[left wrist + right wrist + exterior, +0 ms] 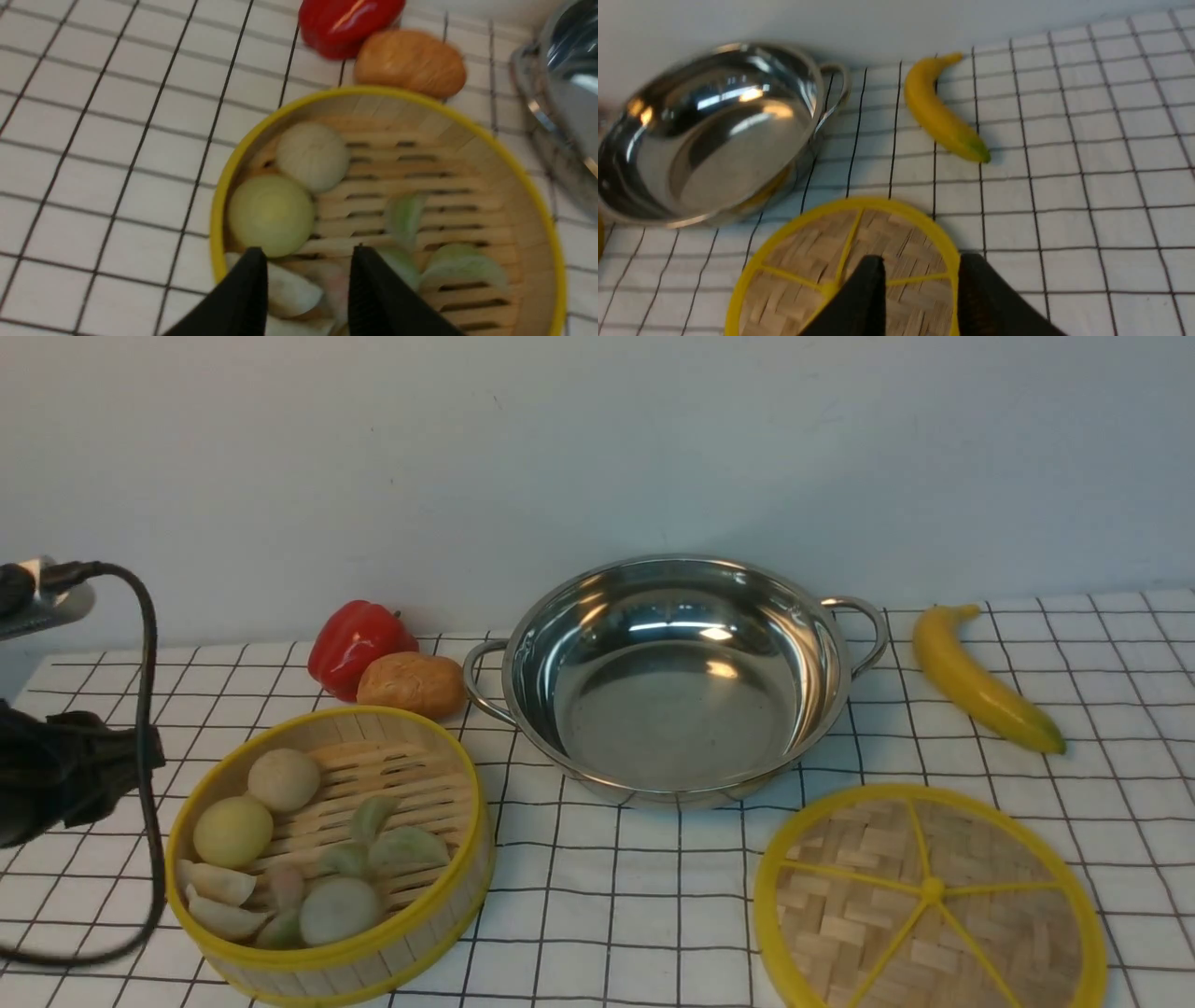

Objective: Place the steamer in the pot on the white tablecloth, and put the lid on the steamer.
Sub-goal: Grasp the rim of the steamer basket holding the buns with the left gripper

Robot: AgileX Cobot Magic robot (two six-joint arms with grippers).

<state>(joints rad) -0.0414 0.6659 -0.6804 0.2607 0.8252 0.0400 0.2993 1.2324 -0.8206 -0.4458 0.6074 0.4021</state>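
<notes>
The steamer [439, 924] stands on the white tablecloth [635, 896], just left of the empty pot [672, 747]. The lid [929, 896] lies flat to the pot's right. The left gripper [306, 280] has its fingers part open in the air, left of the steamer. The right gripper [920, 289] has its fingers part open in the air, away from the lid.

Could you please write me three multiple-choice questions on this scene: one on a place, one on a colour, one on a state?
1. Seen from the front, where does the banana lie relative to the pot?
A. left of it
B. right of it
C. inside it
2. What colour is the pepper?
A. red
B. green
C. yellow
3. The steamer is:
A. in the pot
B. covered
C. uncovered on the tablecloth
Answers: 1 B, it lies on the pot's right side. 2 A, its skin is glossy red. 3 C, it stands beside the pot, with the lid lying apart.
</notes>
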